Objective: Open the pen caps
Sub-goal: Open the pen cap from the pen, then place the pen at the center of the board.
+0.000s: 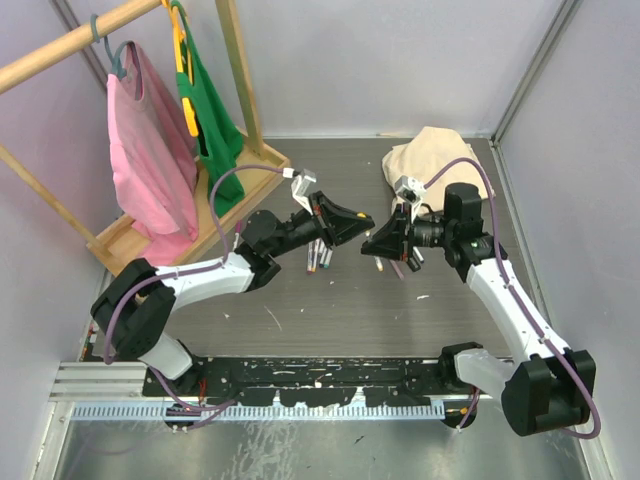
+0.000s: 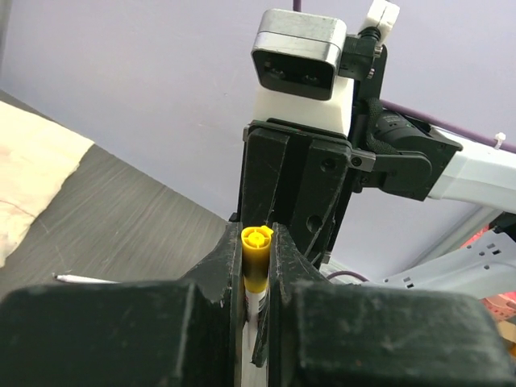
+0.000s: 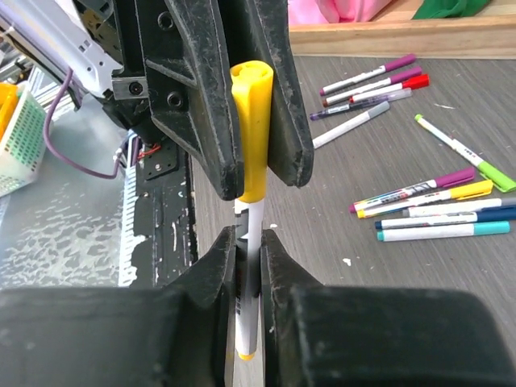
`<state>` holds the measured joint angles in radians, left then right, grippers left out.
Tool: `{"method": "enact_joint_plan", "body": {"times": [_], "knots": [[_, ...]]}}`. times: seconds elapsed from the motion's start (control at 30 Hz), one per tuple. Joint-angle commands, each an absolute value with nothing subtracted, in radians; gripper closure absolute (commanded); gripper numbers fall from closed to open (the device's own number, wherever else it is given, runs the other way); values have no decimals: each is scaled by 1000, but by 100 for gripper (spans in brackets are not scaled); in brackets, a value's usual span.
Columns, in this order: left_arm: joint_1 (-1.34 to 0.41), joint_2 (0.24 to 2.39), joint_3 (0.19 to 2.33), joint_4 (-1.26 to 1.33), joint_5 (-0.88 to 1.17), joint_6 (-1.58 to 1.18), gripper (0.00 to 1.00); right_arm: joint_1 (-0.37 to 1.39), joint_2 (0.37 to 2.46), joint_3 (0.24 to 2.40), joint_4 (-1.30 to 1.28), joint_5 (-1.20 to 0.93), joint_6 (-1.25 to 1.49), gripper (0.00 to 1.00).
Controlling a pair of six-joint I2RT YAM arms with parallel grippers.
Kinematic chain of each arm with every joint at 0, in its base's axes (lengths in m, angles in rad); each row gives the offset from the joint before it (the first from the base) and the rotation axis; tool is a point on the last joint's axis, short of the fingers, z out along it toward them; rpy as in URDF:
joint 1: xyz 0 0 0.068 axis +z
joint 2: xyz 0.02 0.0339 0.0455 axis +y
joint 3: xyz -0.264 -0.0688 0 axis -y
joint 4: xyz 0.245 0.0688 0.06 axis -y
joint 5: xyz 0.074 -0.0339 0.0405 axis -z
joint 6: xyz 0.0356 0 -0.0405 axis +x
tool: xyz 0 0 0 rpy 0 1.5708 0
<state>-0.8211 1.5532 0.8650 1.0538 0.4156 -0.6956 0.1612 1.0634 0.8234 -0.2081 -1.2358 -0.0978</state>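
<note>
1. Top external view: the left tool [image 1: 358,220] and the right tool [image 1: 377,243] meet tip to tip above the dark grey surface [image 1: 300,310]. A cluster of loose white-barrelled markers [image 1: 320,258] lies beneath them. The pen between the tools is too small here to make out.
2. Left wrist view: the left tool is clamped on a yellow plastic pen cap [image 2: 256,256], whose end pokes out between its fingers. The right tool faces it from just beyond.
3. Right wrist view: the right tool is pressed together on the pen's thin white barrel [image 3: 247,322], just below the cap, which sits in the left tool's grip above. The cap looks seated on the barrel, so the pull is not yet done.
4. The step in hand: the cap should come off best with a straight pull along the pen's axis (no sideways bending). The right tool would hold the barrel firm while the left draws away. A slack hold at either end would likely let the pen slip rather than part.
5. Containers: a white mesh basket [image 3: 18,137] shows at the left edge of the right wrist view, with something yellow-orange at its top. Its contents cannot be told. The loose white-barrelled markers, capped in purple, red, green, yellow and blue, lie on the bare surface, none in a container.
</note>
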Motion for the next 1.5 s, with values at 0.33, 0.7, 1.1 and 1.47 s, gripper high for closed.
{"method": "enact_joint_plan", "body": {"times": [0.33, 0.7, 1.1, 1.47], "knots": [[-609, 1542, 1102, 1253, 62, -774, 100, 195, 1179, 913, -371, -1148, -186, 99], [-607, 1419, 874, 824, 94, -697, 100, 183, 1153, 937, -376, -445, -342, 92], [-607, 1481, 864, 455, 78, -683, 100, 6, 1338, 931, -314, -126, -362, 93], [-607, 1537, 851, 465, 151, -688, 100, -75, 1564, 987, -388, -197, -381, 87]]}}
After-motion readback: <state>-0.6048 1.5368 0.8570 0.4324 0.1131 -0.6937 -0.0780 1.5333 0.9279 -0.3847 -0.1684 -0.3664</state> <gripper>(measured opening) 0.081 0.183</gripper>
